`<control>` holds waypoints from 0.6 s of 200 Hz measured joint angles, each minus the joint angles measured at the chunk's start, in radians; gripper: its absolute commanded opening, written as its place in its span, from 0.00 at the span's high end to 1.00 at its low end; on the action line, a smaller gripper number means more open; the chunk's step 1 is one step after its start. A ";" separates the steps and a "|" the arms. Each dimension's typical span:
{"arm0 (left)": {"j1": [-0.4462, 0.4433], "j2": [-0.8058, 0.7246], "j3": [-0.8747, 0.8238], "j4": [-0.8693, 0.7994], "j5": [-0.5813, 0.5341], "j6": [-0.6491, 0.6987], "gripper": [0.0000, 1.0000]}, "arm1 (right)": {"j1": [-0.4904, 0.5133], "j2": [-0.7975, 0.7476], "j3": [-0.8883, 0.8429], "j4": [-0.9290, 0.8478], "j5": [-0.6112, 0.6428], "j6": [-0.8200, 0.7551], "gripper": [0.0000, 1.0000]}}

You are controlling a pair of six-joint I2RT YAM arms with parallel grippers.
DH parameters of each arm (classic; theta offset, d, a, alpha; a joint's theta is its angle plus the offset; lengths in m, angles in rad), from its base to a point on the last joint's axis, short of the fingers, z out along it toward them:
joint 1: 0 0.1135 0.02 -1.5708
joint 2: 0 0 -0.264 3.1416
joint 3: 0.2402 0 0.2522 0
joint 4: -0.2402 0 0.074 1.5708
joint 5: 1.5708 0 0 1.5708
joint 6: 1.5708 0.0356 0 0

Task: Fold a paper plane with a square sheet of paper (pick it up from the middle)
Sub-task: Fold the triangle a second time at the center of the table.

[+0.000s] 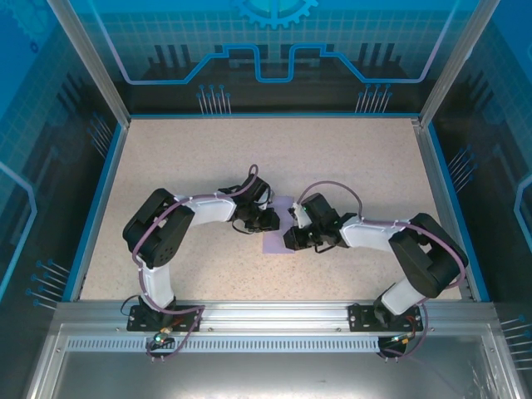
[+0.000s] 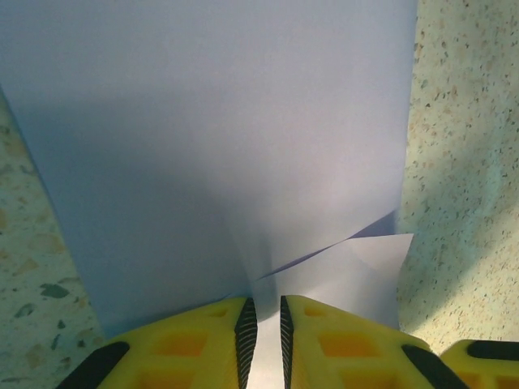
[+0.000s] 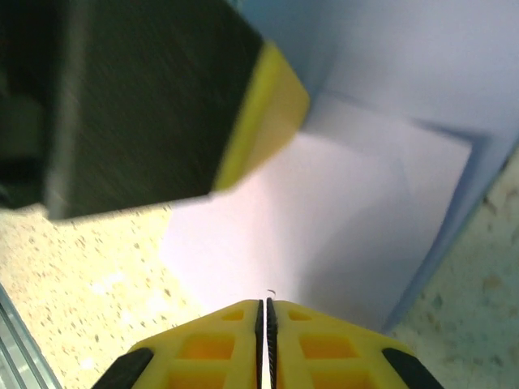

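- Two end effectors meet at the middle of the desk (image 1: 332,158), with broad bare surface to the far, left and right sides, out to a raised blue rim (image 1: 274,115).
- Between them is the square sheet of paper (image 2: 243,121): thin, matte and lavender. It lies on the desk in front of the left wrist camera, one crease crosses it near the grip, and a small flap juts out at the lower right.
- Left end effector (image 2: 263,312): its yellow fingers with black pads are pinched on the sheet's near edge, with only a narrow slit between them.
- Right end effector (image 3: 265,312): it is closed almost completely, and the tips are over the paper's face.
- Speckled beige desk shows along both sides of the sheet.
- One black-and-yellow finger (image 3: 162,105) of the left end effector crowds the right wrist view, just beside the paper.
- Tinted blue panels (image 1: 274,50) wall in the desk.
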 measured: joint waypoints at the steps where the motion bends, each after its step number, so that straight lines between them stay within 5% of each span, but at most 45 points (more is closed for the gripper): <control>1: 0.000 0.000 0.000 0.000 0.000 0.000 0.78 | 0.000 0.001 -0.003 0.000 0.000 0.000 0.88; 120: 0.008 0.006 0.018 -0.024 0.011 0.010 0.76 | 0.005 -0.016 -0.121 0.137 0.005 0.016 0.88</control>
